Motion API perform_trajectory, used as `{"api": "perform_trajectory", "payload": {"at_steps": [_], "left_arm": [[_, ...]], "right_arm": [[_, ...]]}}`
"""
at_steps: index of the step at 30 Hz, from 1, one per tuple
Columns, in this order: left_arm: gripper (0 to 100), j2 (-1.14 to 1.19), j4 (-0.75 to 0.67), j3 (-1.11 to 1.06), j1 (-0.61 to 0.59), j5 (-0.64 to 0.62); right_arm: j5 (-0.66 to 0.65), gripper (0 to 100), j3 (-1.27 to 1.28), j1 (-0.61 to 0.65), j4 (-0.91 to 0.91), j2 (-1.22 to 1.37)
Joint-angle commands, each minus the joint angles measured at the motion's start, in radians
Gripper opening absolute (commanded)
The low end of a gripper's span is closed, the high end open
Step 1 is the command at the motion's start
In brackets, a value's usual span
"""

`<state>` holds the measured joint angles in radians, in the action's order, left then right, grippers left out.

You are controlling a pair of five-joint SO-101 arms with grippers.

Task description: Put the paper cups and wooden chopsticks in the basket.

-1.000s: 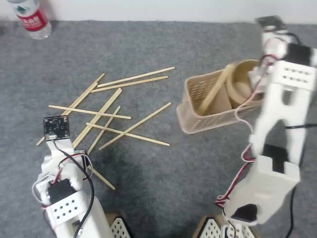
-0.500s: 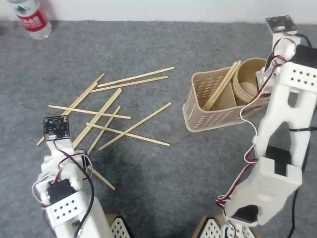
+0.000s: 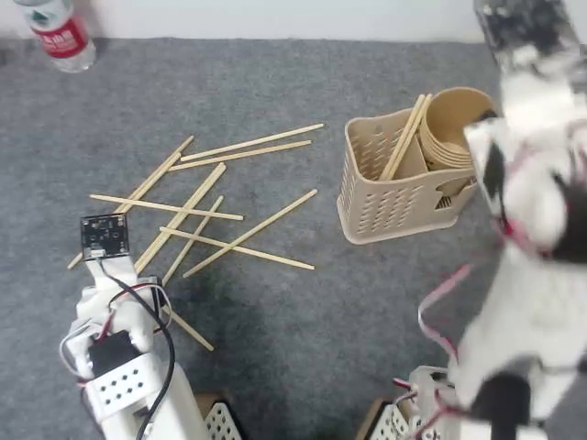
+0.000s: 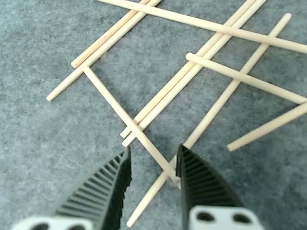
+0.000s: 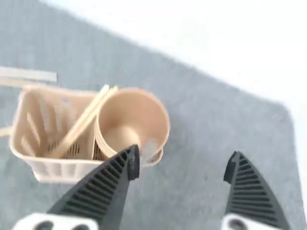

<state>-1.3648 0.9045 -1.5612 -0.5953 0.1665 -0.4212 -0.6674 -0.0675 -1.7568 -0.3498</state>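
The tan slotted basket (image 3: 390, 197) stands upright on the grey carpet at the right. Stacked paper cups (image 3: 456, 124) sit in its right end and two wooden chopsticks (image 3: 404, 137) lean inside it. In the right wrist view my right gripper (image 5: 183, 160) hangs open and empty high above the cups (image 5: 132, 117) and basket (image 5: 41, 129). Several chopsticks (image 3: 206, 197) lie scattered on the carpet at the left. My left gripper (image 4: 152, 163) is open low over crossed chopsticks (image 4: 139, 132), one passing between its fingers.
A plastic bottle with a red label (image 3: 57, 27) lies at the far left corner by the white wall. The right arm (image 3: 537, 229) towers over the right side of the table. The left arm's base (image 3: 124, 367) is at the front left.
The basket went from tipped over to standing upright. The right arm let go of it and rose up and away. The left arm has not moved.
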Motion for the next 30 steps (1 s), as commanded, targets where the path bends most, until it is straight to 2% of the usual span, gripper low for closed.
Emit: {"api": "perform_trajectory", "payload": {"at_steps": [1,5,9,11,14,16,20,22,30], "left_arm": [[15,-0.011,-0.063,0.007,0.049,-0.011],[15,-0.011,-0.071,0.05,0.13,-0.005],[15,-0.008,-0.057,0.177,0.178,0.011],[15,-0.003,0.0,0.268,0.226,0.074],[15,0.0,0.146,0.409,0.339,0.15],[15,0.0,0.224,0.484,0.419,0.192],[15,0.095,0.288,0.588,0.516,0.233],[15,0.216,0.311,0.642,0.552,0.256],[15,0.723,0.4,0.92,0.654,0.462]], "right_arm": [[0.094,28.8,0.098,-0.03,-0.033,-0.125],[0.175,21.0,0.299,-0.033,-0.031,-0.295],[0.173,8.4,0.572,-0.039,0.007,-0.49],[0.17,5.0,0.753,-0.045,0.071,-0.579],[0.158,5.4,1.054,-0.125,0.231,-0.704],[0.161,6.9,1.24,-0.222,0.348,-0.777],[0.253,9.4,1.511,-0.357,0.509,-0.898],[0.293,10.2,1.608,-0.378,0.552,-0.938],[0.301,10.1,1.863,-0.377,0.728,-0.967]]}}
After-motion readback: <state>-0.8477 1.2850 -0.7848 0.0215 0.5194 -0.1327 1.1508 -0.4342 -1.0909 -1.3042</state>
